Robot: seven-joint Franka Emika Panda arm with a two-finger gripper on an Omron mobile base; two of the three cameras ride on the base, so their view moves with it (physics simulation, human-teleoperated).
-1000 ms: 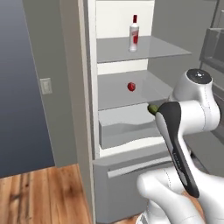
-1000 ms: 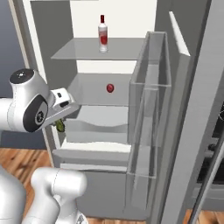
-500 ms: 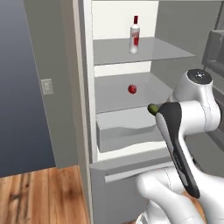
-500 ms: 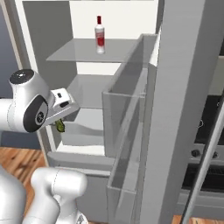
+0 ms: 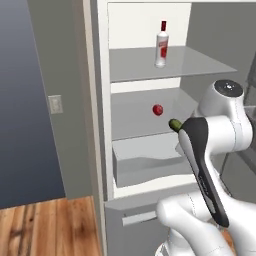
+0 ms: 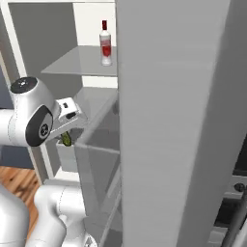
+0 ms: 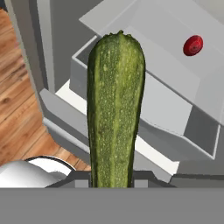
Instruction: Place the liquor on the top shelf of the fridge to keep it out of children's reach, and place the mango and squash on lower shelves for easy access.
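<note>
My gripper [image 7: 114, 178] is shut on the squash [image 7: 116, 109], a dark green vegetable that sticks straight out from between the fingers. Its tip [image 5: 175, 123] peeks out beside my forearm, in front of the open fridge [image 5: 100, 100]. The squash [image 6: 66, 139] hangs at about drawer height. The liquor [image 5: 161, 44] stands upright on the top shelf [image 5: 135, 65]. The mango [image 5: 157, 109] lies on the lower shelf [image 5: 135, 117] just beneath; in the hand view the mango [image 7: 193, 45] sits beyond the squash.
A grey drawer [image 5: 145, 160] juts out under the mango's shelf. The fridge's open door [image 6: 178, 120], with a clear bin [image 6: 99, 164] on its inside, stands very close on the right. A wood floor [image 5: 45, 227] and a wall switch [image 5: 55, 104] lie left.
The whole picture has shifted, so the camera has moved: the open door now looms much larger in the right base view. The gripper keeps its hold on the squash.
</note>
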